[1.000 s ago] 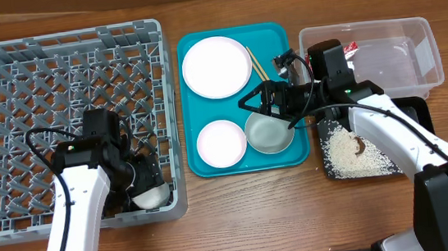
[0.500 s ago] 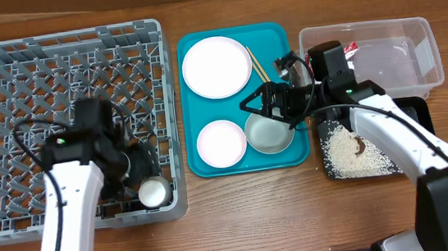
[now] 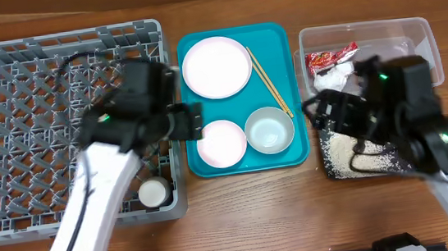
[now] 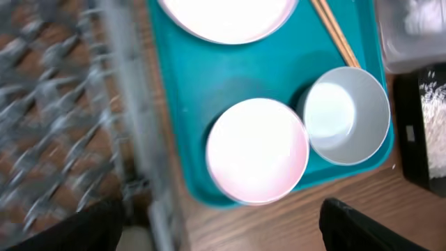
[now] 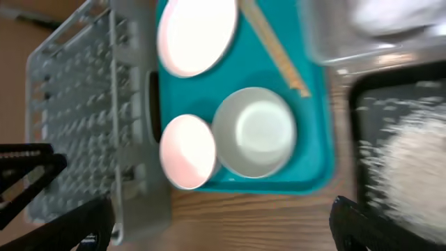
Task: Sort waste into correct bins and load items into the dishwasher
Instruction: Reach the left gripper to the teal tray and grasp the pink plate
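Observation:
On the teal tray (image 3: pixel 281 37) lie a large white plate (image 3: pixel 216 68), a small white bowl (image 3: pixel 221 142), a pale bowl (image 3: pixel 270 130) and wooden chopsticks (image 3: pixel 267 80). A white cup (image 3: pixel 154 192) stands in the grey rack (image 3: pixel 9 121) at its front right corner. The red-and-white wrapper (image 3: pixel 331 56) and the tissue (image 3: pixel 336 76) lie in the clear tub (image 3: pixel 413 37). Rice (image 3: pixel 350 154) lies on the black tray (image 3: pixel 413 107). My left gripper (image 3: pixel 189 121) is open and empty at the rack's right wall, above the small bowl (image 4: pixel 258 150). My right gripper (image 3: pixel 319 110) is open and empty over the black tray's left end.
The left wrist view shows the pale bowl (image 4: pixel 346 115), the chopsticks (image 4: pixel 334 31) and the blurred rack wall (image 4: pixel 125 104). The right wrist view shows the plate (image 5: pixel 197 35), both bowls (image 5: pixel 254 132), the rack (image 5: pixel 77 104) and the rice (image 5: pixel 411 167). Bare wood runs along the front.
My left gripper let go of the cup in the rack and moved up and right to the rack's right wall. My right arm drew back right from the pale bowl.

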